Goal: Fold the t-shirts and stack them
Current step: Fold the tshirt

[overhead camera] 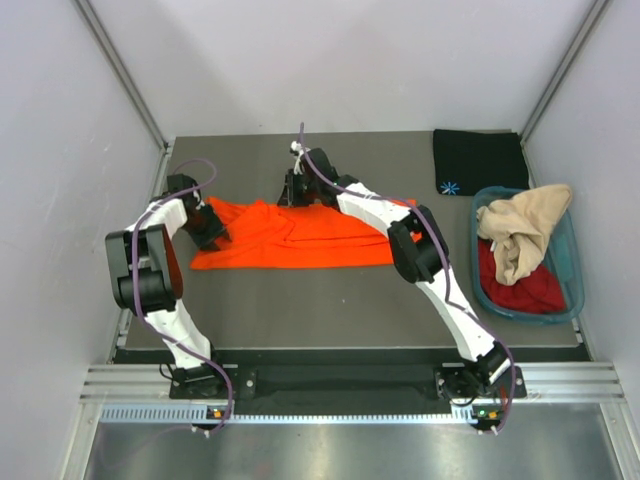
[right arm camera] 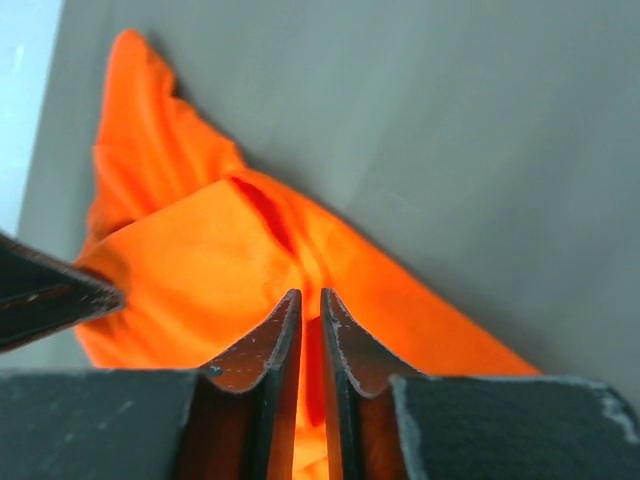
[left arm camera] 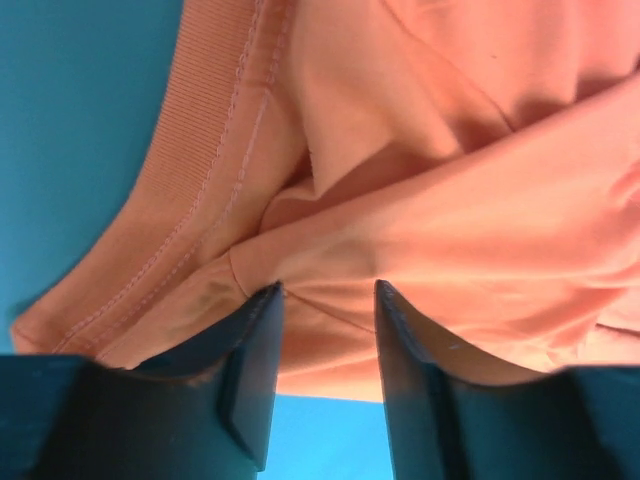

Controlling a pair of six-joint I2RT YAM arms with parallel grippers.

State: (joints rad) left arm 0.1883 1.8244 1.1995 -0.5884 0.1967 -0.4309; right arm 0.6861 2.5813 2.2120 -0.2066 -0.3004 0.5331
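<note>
Two claws are down on the orange shirt (overhead camera: 300, 235). My left claw (left arm camera: 328, 292) stands about half open, its fingers apart with a crease of orange cloth at their tips. As far as I can see, nothing is pinched between them. Just beyond it runs the ribbed collar band (left arm camera: 205, 150). My right claw (right arm camera: 310, 297) is almost closed, with only a thin slit between the fingers and orange showing in it, and I cannot tell whether cloth is caught there. The shirt lies rumpled but roughly flat across the middle of the table (overhead camera: 330, 310), with my left claw at its left end and my right claw at its far edge. I judge it light, limp and a little slippery. It will sag and bunch if lifted from any one point, so I should take it by a stitched edge, the collar or a hem, with both claws well apart. Farther right, the black shirt (overhead camera: 478, 160) lies folded at the far corner. The beige shirt (overhead camera: 525, 230) and the dark red shirt (overhead camera: 525, 290) sit heaped in the tub (overhead camera: 572, 300), not yet folded.
</note>
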